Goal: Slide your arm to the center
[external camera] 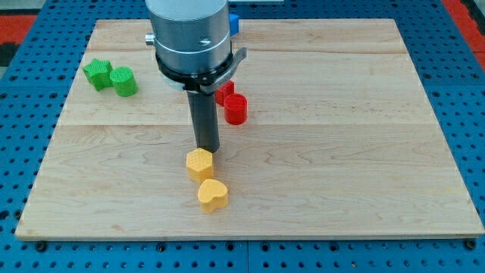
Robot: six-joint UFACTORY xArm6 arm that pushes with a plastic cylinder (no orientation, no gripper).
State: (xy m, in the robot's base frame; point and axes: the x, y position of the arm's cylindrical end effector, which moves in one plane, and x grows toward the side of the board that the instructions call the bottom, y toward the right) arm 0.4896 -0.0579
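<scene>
My tip [206, 149] rests on the wooden board [341, 152] a little left of its middle. It stands just above a yellow hexagon block [199, 164], touching or nearly touching its upper edge. A yellow heart block [213, 195] lies below that. A red cylinder [236, 108] stands to the upper right of the tip, with another red block [224, 92] partly hidden behind the arm. A green star block [97, 73] and a green cylinder [123, 81] sit at the upper left. A blue block [235, 22] peeks out behind the arm at the top.
The board lies on a blue perforated table [470, 114]. The arm's grey body [189, 38] hides part of the board's top middle.
</scene>
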